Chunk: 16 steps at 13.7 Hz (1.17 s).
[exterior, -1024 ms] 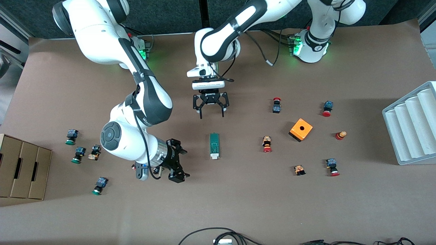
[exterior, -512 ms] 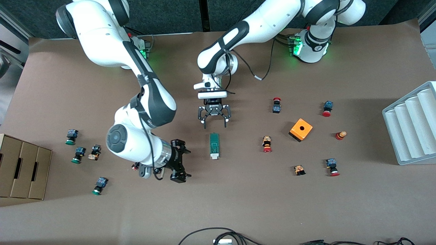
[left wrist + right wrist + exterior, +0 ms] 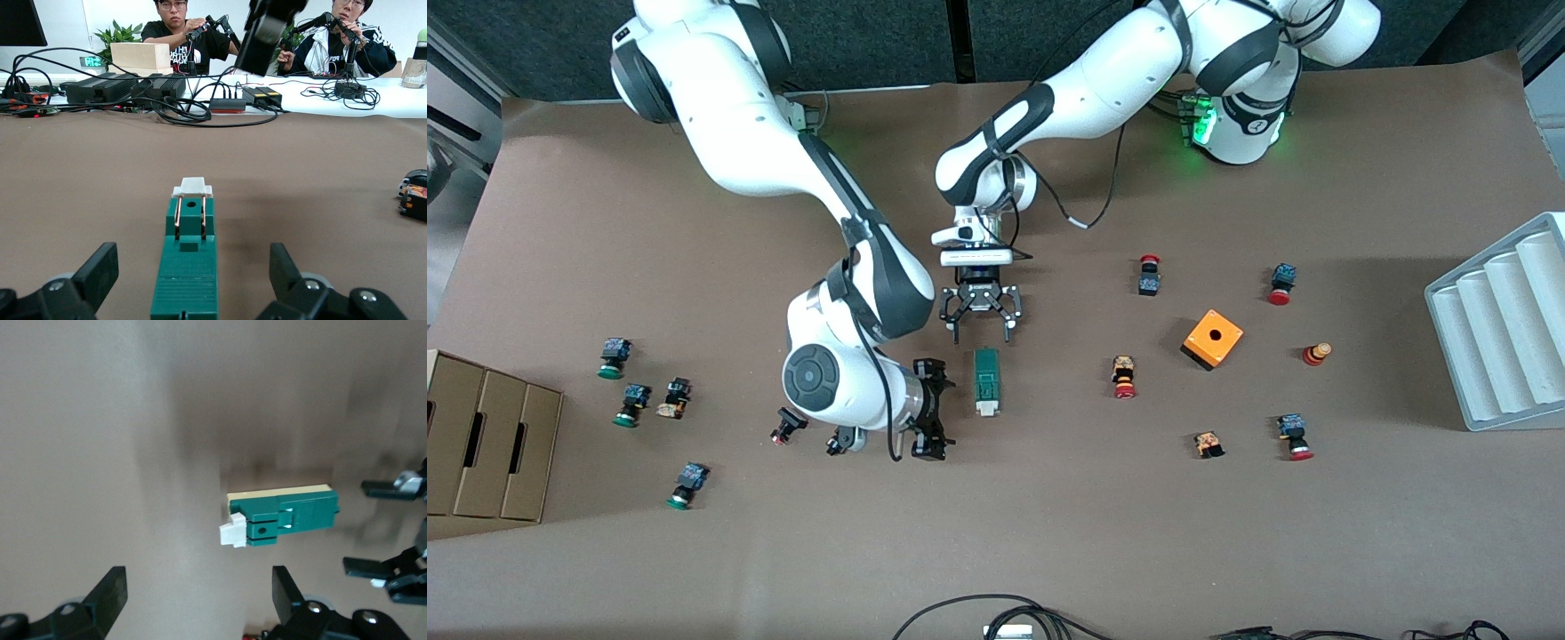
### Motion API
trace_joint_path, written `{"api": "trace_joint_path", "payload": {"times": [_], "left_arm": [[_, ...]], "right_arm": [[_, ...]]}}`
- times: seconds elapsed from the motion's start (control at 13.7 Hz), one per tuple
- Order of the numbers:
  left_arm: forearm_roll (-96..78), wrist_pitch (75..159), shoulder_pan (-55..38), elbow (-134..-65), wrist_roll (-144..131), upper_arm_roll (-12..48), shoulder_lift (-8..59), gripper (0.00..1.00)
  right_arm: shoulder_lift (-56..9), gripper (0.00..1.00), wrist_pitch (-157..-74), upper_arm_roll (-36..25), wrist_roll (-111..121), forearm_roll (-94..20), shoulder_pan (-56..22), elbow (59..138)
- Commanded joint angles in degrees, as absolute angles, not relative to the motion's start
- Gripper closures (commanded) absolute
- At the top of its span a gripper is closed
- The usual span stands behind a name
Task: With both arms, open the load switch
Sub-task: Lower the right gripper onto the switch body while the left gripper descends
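The load switch (image 3: pixel 986 380) is a narrow dark green block lying on the brown table, its white sliding piece (image 3: pixel 986 409) at the end nearer the front camera. My left gripper (image 3: pixel 983 335) hangs open, low over the table at the switch's green end. In the left wrist view the load switch (image 3: pixel 187 267) runs between the open fingers (image 3: pixel 100 267), untouched. My right gripper (image 3: pixel 941 413) is open beside the switch, toward the right arm's end of the table. In the right wrist view the load switch (image 3: pixel 293 513) lies ahead of my right gripper (image 3: pixel 199 587), apart from it.
An orange box with a hole (image 3: pixel 1212 339) and several red push buttons (image 3: pixel 1124 378) lie toward the left arm's end, by a white ridged rack (image 3: pixel 1503 329). Green push buttons (image 3: pixel 631 404) and a cardboard box (image 3: pixel 480 444) are toward the right arm's end. Two small parts (image 3: pixel 787 427) lie under the right arm.
Both arms have closed in on the load switch. The left gripper came down toward its green end; the right gripper swept in from the right arm's end to beside it. Both stayed open.
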State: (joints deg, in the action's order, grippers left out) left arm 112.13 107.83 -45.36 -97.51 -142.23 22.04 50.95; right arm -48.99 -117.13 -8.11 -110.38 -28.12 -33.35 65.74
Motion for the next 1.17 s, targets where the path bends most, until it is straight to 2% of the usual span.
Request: {"api": "trace_joint_path", "payload": {"times": [0.0, 0.37, 0.88, 1.1], "left_arm": [[114.3, 106.8, -46.3, -94.8, -143.3, 21.3, 53.3, 0.0], [119.3, 106.8, -45.7, -94.2, -147.3, 20.7, 55.5, 0.0], [123.1, 107.0, -44.4, -93.9, -147.6, 19.8, 57.7, 0.0], [123.2, 107.0, -44.4, -91.2, -147.5, 19.8, 59.5, 0.0]], "right_arm": [[-55.4, 0.06, -119.1, -8.5, -113.6, -31.5, -33.9, 59.6], [-58.4, 0.07, -119.5, -8.3, -114.3, -35.9, -35.1, 59.6], [-59.5, 0.15, -119.4, -8.2, -115.3, -35.7, -37.8, 59.8], [-59.6, 0.17, -119.4, -8.5, -115.2, -34.7, -38.0, 59.8]]}}
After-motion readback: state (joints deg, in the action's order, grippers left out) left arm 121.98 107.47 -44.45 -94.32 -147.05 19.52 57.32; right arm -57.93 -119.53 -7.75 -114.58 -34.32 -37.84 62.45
